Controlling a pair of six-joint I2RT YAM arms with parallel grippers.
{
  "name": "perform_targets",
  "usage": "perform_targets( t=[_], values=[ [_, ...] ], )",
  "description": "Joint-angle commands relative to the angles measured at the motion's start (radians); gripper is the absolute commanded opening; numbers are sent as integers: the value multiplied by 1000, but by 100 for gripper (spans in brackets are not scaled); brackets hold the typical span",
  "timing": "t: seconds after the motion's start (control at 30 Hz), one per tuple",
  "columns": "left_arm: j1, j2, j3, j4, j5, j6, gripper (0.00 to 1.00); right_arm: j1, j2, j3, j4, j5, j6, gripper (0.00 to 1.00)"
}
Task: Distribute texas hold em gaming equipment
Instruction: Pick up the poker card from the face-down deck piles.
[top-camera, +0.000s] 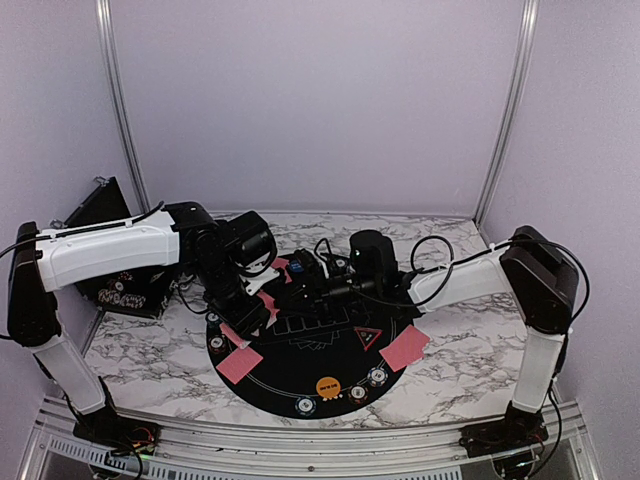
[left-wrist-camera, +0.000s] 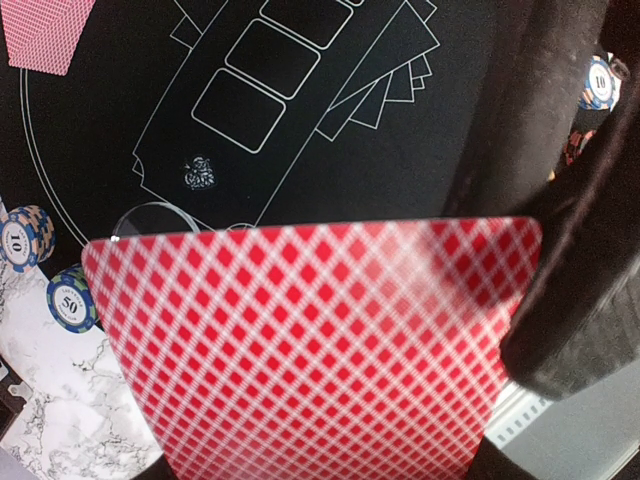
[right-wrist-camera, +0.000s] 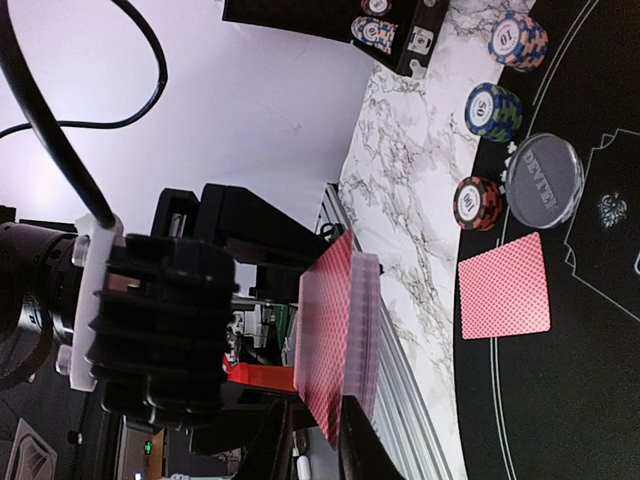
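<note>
My right gripper (top-camera: 306, 276) is closing at the edge of an upright deck of red-backed playing cards (right-wrist-camera: 345, 335) above the far side of the round black mat (top-camera: 300, 375). My left gripper (top-camera: 252, 292) meets it from the left and grips the deck, which fills its wrist view and hides the fingers. Single cards lie face down on the mat at the left (top-camera: 238, 362) and right (top-camera: 403, 347). An orange disc (top-camera: 327, 387), a red triangle marker (top-camera: 367, 335) and striped chips (top-camera: 357, 394) lie on the mat's near part.
A clear dealer button (right-wrist-camera: 543, 190) and three small chip stacks (right-wrist-camera: 493, 110) sit at the mat's left edge on the marble table (top-camera: 150, 350). A black box (top-camera: 115, 285) holding more chips stands at the far left. Metal rails (top-camera: 300, 445) run along the near edge.
</note>
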Motion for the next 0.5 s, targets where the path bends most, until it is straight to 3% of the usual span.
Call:
perform_targets(
  t=[0.0,0.27,0.47],
  values=[
    [-6,-18,19,-8,8,11,58,2,-10,-3,44,-14,13,14],
    [-6,-20,17,-8,7,11,58,-5,-6,-31,100,-25,53,1],
    [-6,-22,14,-8,4,10,58,-29,-29,-57,156,-32,79,0]
  ],
)
